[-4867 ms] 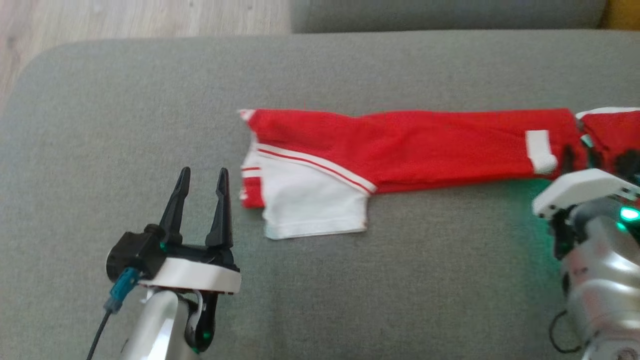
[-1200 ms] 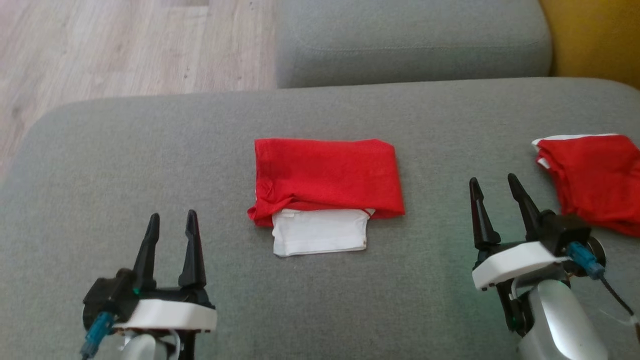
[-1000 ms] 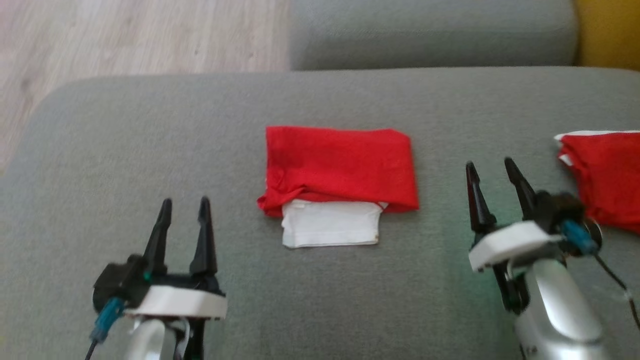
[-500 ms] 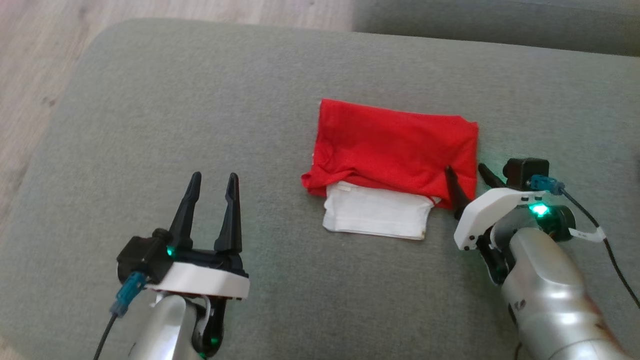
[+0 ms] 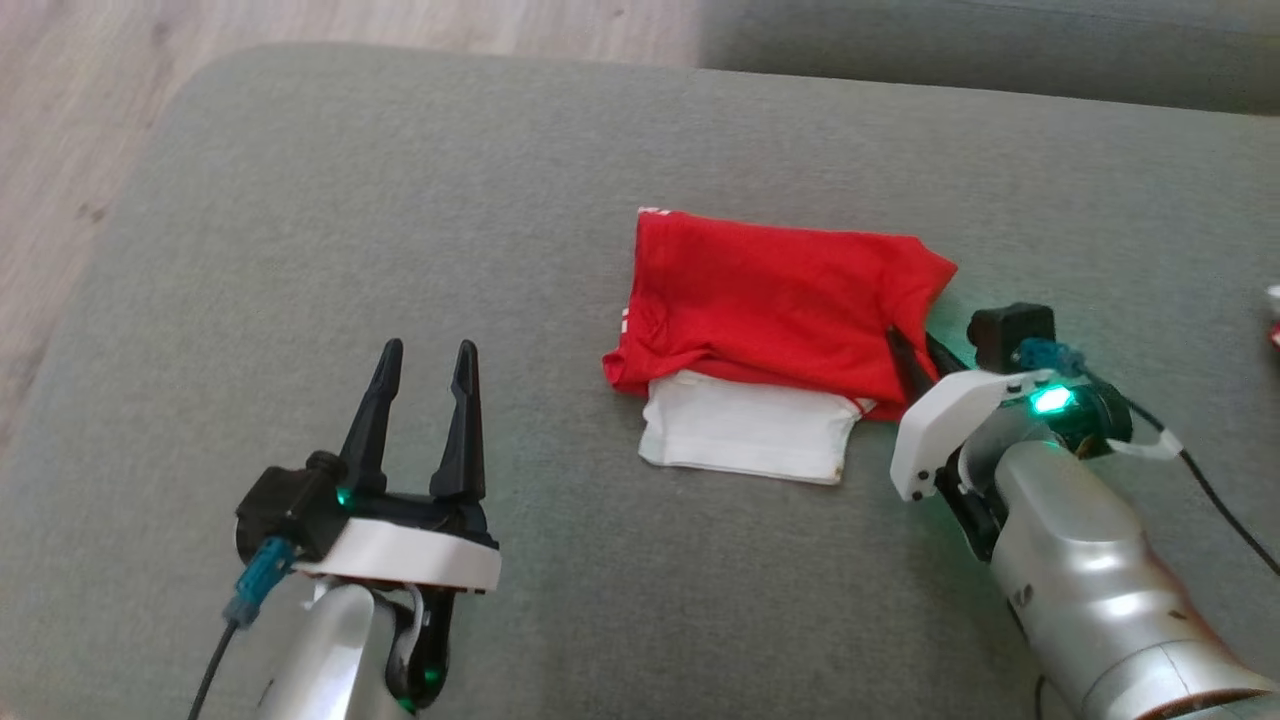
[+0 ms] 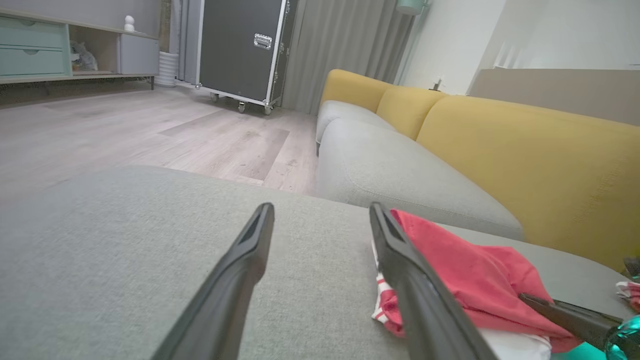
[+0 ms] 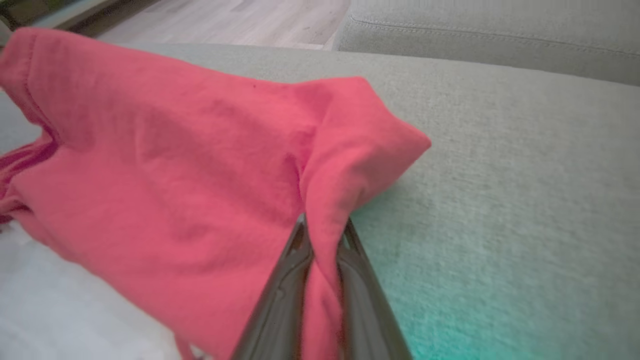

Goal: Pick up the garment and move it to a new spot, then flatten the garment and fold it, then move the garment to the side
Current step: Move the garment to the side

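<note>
The garment (image 5: 780,305) is a folded red and white piece lying on the grey sofa cushion (image 5: 400,200), with a white panel sticking out at its near edge. My right gripper (image 5: 915,345) is shut on the garment's right edge, and the red cloth (image 7: 325,200) bunches up between the two fingers. My left gripper (image 5: 428,350) stands open to the left of the garment, well apart from it, with nothing between its fingers. From the left wrist, the garment (image 6: 465,270) lies past the right finger.
A second grey cushion (image 5: 980,45) lies behind, and wooden floor (image 5: 100,90) runs along the cushion's left edge. A yellow sofa back (image 6: 525,145) rises at the right. A bit of another red and white cloth (image 5: 1273,315) peeks in at the far right.
My right gripper has closed on the garment's right edge, and the cloth there has puckered up. The head camera turned left earlier. The left gripper has stayed open and still.
</note>
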